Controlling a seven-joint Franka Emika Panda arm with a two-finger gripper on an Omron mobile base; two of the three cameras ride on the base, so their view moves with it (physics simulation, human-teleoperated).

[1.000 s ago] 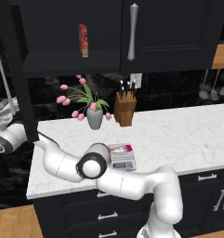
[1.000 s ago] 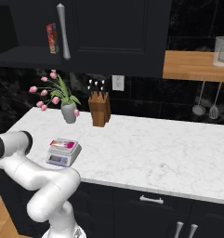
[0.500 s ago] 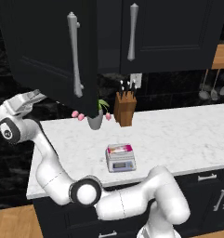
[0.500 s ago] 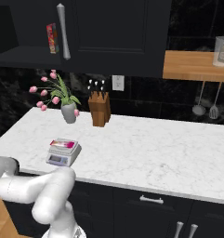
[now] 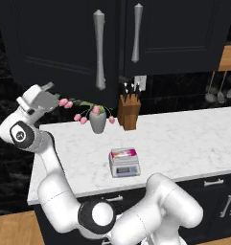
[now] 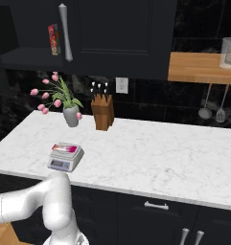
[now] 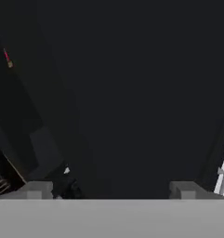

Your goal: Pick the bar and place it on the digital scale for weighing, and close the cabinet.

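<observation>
marble counter (image 5: 184, 139), digital scale (image 5: 124, 163), vase (image 5: 98, 123), knife block (image 5: 128, 111)

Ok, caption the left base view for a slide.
Open gripper raised beside the cabinet door; the bar sits on the digital scale.

Cabinet (image 5: 64, 43): top cut off by the upper frame edge in both base views; its left door hides part of the interior.
Red box (image 6: 53, 39) inside the cabinet: label too small to read.
Digital scale (image 5: 124, 163), below the cabinet: display unreadable.
Bar (image 5: 123, 153) on the scale: print illegible.
</observation>
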